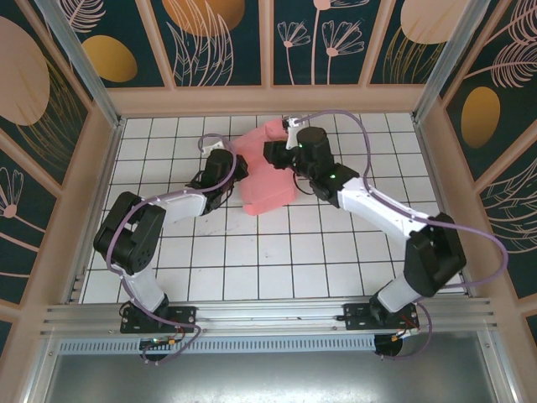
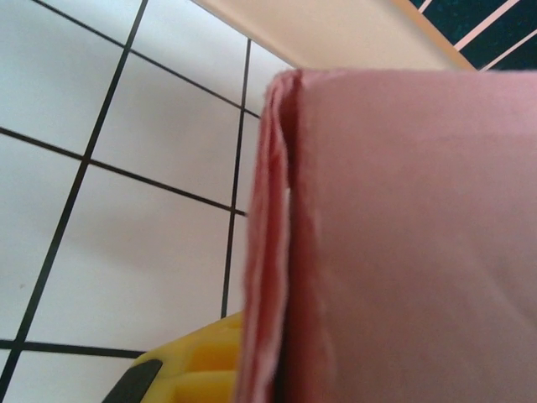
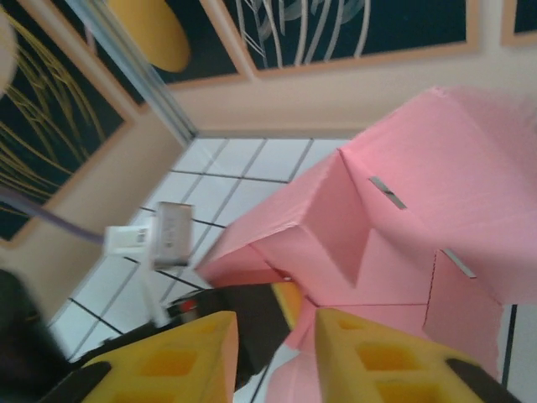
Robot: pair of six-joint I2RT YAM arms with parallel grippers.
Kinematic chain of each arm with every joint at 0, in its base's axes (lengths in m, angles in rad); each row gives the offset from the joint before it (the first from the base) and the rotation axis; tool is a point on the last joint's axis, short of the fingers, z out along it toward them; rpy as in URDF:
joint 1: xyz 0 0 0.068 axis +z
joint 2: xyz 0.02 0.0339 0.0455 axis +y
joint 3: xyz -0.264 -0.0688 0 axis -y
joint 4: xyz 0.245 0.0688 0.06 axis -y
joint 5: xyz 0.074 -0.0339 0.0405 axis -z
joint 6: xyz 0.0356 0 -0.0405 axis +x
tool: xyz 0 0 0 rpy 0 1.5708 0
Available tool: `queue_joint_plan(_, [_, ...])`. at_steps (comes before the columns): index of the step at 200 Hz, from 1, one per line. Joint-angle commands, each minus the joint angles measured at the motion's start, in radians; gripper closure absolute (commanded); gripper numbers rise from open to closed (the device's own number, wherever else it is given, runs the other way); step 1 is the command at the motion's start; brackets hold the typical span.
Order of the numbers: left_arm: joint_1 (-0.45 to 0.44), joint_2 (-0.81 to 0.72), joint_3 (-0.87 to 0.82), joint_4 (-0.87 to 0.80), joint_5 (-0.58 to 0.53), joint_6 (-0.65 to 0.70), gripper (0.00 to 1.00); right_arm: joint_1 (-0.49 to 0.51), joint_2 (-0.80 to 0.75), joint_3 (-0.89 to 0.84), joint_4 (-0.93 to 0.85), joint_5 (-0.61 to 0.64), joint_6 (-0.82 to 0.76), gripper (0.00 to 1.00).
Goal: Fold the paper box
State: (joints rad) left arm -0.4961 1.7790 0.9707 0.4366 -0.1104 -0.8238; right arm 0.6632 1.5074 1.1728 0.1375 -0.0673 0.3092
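Box (image 1: 265, 183) is upper middle of the top view, on the white tiles (image 1: 252, 260). It's partly folded, with panels standing up off the floor, and sits between my two grippers.

Left gripper (image 1: 235, 170) is at the box's left edge, closed down tight on the card. In the left wrist view the layered pink edge runs down mid-frame onto my yellow pad (image 2: 197, 369) at the bottom. Card covers most of the right half of that frame.

Right gripper (image 3: 277, 329) comes in from the right of the top view, over the box's top part. Its fingers are parted, with a gap between the two yellow tips at the bottom of the right wrist view, and nothing is clamped. Pink folds sit just above those tips, filling the right of that frame, with two thin slots (image 3: 386, 191) in the card. Can't tell whether the tips touch it.
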Motion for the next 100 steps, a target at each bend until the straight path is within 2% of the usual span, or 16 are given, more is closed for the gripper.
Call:
queue_joint_plan(1, [-0.001,0.009,0.038,-0.007,0.019,0.003,1.0,-0.011,-0.11,-0.03,0.074,-0.043,-0.022,0.65])
queue_joint_plan(48, [-0.001,0.014,0.042,-0.009,0.037,0.002,1.0,-0.067,-0.166,-0.029,-0.002,-0.021,-0.045,0.62])
queue_joint_plan(68, [-0.001,0.011,0.043,-0.01,0.044,0.005,1.0,-0.08,-0.174,-0.018,-0.043,0.015,-0.097,0.56])
queue_joint_plan(88, [-0.001,0.012,0.047,-0.022,0.048,0.012,1.0,-0.06,-0.16,0.003,-0.099,0.1,-0.259,0.33])
queue_joint_plan(100, [0.0,0.011,0.05,-0.022,0.053,0.015,1.0,-0.036,-0.148,0.0,-0.108,0.178,-0.409,0.1])
